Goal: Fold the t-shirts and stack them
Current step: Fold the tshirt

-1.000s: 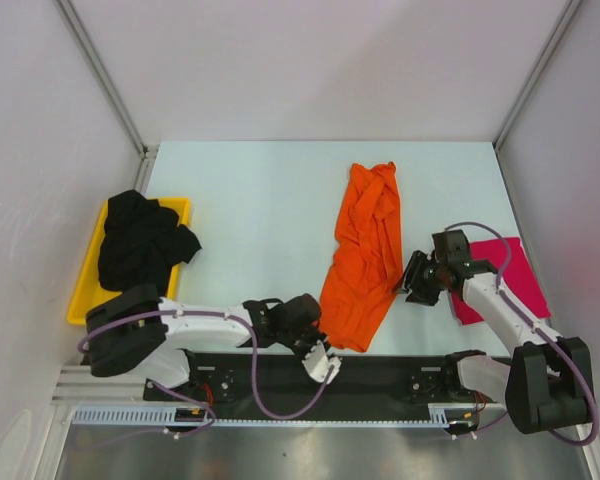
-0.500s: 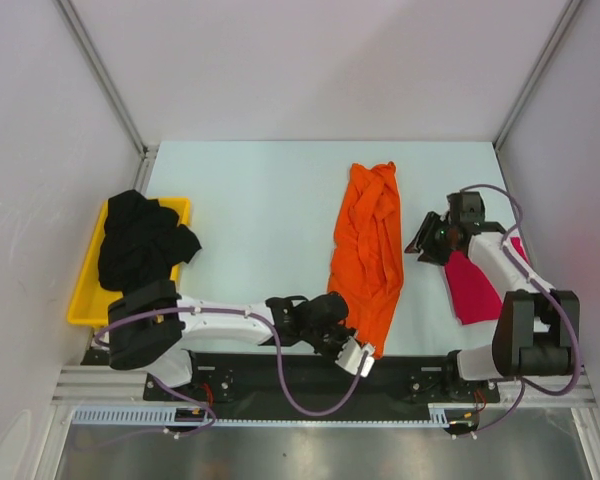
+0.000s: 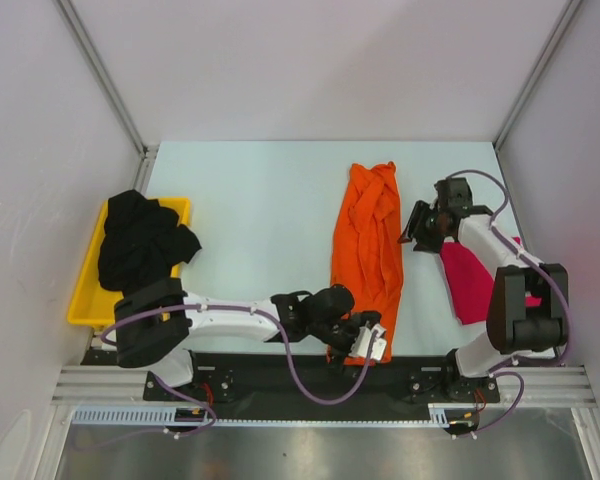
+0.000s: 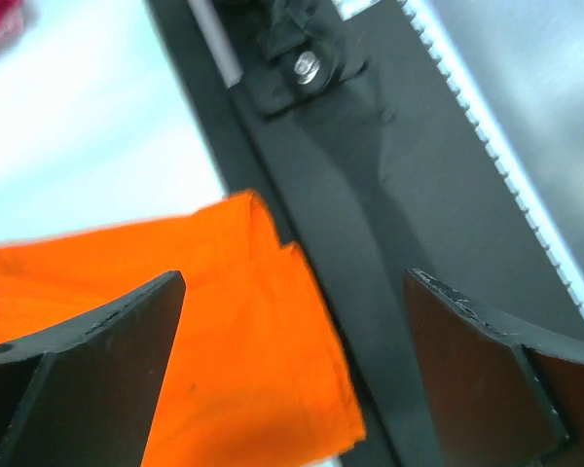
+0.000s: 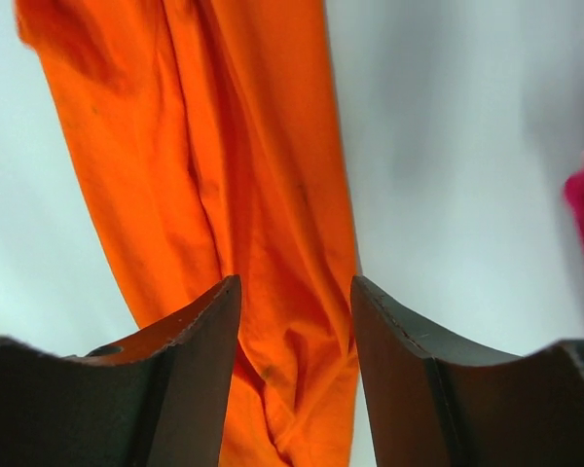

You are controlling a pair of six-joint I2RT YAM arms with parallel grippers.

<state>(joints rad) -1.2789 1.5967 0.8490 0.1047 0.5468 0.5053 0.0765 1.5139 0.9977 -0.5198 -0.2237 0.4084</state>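
Note:
The bright orange t-shirt lies as a long crumpled strip down the middle of the table, and its near end overhangs the black base rail. My left gripper hovers over that near end, jaws wide open, with the orange corner lying loose below them. My right gripper is at the strip's right edge, open, and the orange cloth shows beneath its gap. The magenta-pink t-shirt lies flat at the right. A black t-shirt is heaped at the left.
The black shirt sits in a yellow tray at the table's left edge. White walls with metal posts close in the table on three sides. The arm bases and a toothed rail run along the near edge.
My left gripper slid right along the near edge and opened, letting go of the orange shirt's near end. My right gripper moved along the orange shirt's right edge toward the table's far side.

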